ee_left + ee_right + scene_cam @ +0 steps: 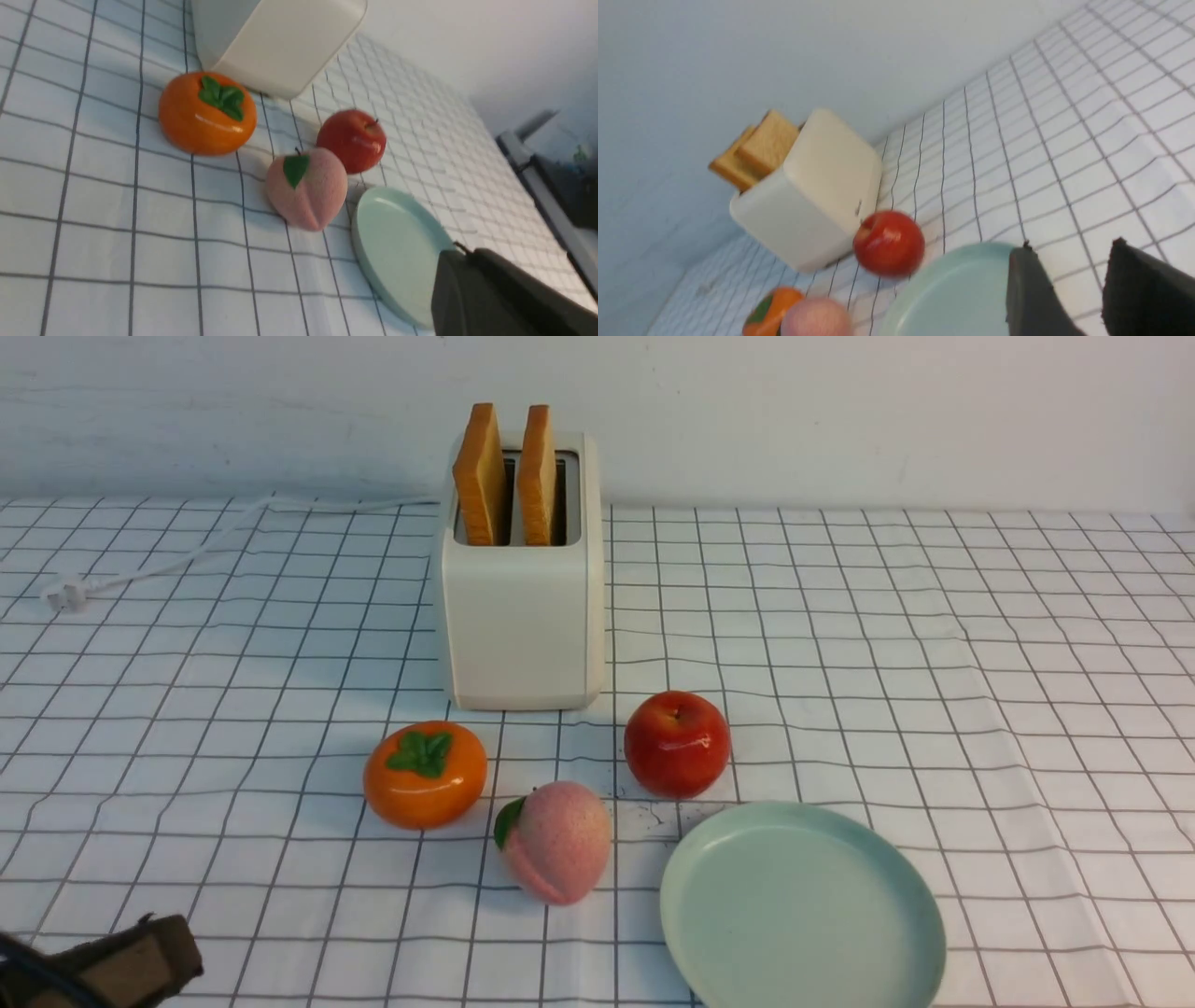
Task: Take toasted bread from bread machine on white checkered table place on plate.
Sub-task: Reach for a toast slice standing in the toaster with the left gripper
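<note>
Two slices of toasted bread (pixel 481 476) (pixel 538 476) stand upright in the slots of the cream-white bread machine (pixel 521 607) at the back of the white checkered table (pixel 934 616). The mint-green plate (pixel 803 905) lies empty at the front right. My left gripper (pixel 173 957) is held high at the front left corner, far from the toaster. In the left wrist view the left gripper (pixel 462 254) is shut, its fingers together with nothing held. My right gripper (pixel 1071 247) is open and empty, beside the plate (pixel 952 289), with the toasted bread (pixel 761 149) far off.
An orange persimmon (pixel 425 786), a pink peach (pixel 557 842) and a red apple (pixel 677 743) lie between the toaster and the plate. A white power cord and plug (pixel 65 593) trail off at the back left. A wall stands right behind the toaster.
</note>
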Robot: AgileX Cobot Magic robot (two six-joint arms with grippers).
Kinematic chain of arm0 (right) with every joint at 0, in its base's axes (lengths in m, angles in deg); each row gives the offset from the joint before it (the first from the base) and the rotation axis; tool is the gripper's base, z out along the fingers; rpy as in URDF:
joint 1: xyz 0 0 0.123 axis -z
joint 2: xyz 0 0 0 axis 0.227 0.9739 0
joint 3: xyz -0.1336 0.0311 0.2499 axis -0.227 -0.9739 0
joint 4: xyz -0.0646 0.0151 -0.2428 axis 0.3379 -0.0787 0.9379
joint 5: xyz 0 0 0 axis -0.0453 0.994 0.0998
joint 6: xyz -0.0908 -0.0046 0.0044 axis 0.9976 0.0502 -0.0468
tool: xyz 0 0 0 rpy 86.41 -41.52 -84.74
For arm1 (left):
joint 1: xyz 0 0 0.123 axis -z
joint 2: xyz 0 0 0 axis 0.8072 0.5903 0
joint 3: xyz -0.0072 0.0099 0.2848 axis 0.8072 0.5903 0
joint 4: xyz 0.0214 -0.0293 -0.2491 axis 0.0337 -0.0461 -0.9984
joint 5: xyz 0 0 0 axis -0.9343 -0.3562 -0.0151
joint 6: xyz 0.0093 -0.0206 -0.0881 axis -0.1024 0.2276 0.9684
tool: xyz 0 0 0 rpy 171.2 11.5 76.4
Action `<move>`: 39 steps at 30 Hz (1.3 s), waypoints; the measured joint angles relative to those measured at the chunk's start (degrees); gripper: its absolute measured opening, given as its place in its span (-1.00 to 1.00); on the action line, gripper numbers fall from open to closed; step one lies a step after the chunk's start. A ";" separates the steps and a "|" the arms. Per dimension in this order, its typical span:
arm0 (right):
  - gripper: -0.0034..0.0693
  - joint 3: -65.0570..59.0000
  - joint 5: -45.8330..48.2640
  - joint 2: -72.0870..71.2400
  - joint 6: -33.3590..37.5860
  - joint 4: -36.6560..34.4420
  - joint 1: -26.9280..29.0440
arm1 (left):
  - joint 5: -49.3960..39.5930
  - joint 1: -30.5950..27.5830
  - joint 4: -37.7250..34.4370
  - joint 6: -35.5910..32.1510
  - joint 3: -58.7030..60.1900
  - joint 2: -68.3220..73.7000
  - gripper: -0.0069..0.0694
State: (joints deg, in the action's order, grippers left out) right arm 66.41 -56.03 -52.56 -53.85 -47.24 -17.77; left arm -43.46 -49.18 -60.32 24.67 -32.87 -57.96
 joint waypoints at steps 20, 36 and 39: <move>-0.91 38.25 44.17 34.55 23.20 1.37 0.00 | -14.07 0.00 5.03 -5.26 -21.73 30.44 -0.85; -0.90 38.56 43.98 36.52 23.95 2.59 0.00 | -13.47 0.00 8.26 -4.99 -22.25 32.63 -0.85; -0.89 38.56 44.00 36.52 23.95 2.59 0.00 | -10.89 0.00 8.26 -4.99 -23.33 33.08 -0.85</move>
State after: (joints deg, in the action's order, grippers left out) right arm 104.97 -12.04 -16.04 -29.90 -44.64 -17.77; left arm -54.35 -49.18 -52.06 19.68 -56.20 -24.88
